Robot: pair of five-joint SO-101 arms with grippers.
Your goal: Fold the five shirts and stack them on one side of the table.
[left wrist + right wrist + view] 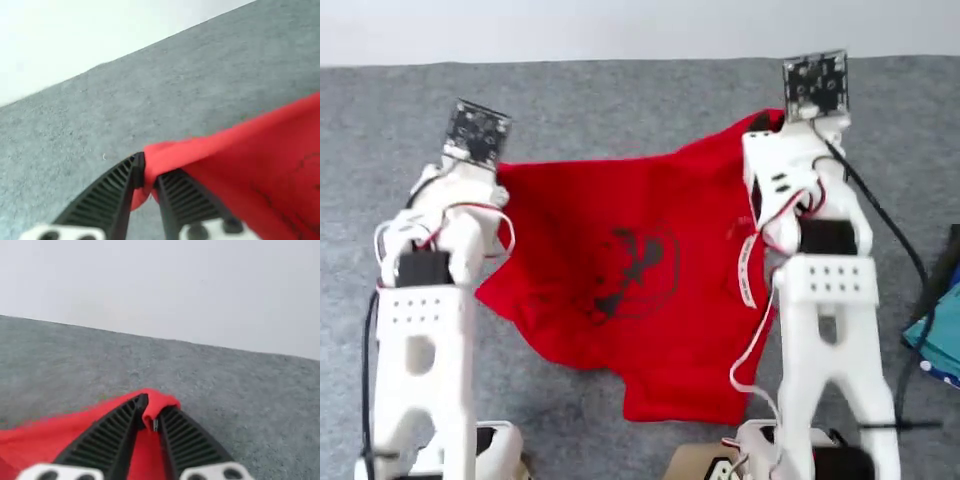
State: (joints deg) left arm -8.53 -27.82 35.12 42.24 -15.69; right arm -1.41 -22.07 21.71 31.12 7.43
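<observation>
A red shirt [620, 280] with a dark print on its chest hangs stretched between the two arms above the grey table [620, 110]. The left gripper [148, 175] is shut on a far corner of the red shirt [240, 155], which drapes away from its black ribbed fingers [112, 192]. At the shirt's other far corner, the right gripper [150, 415] is shut on a fold of the red shirt [60, 440]. In the high view the left arm [430, 270] stands at the shirt's left edge and the right arm [810, 230] at its right edge.
A pile of teal and blue cloth [940, 330] lies at the table's right edge. Grey cloth covers the table up to a white wall [620, 25] at the back. Bare table stretches behind and to the left of the shirt.
</observation>
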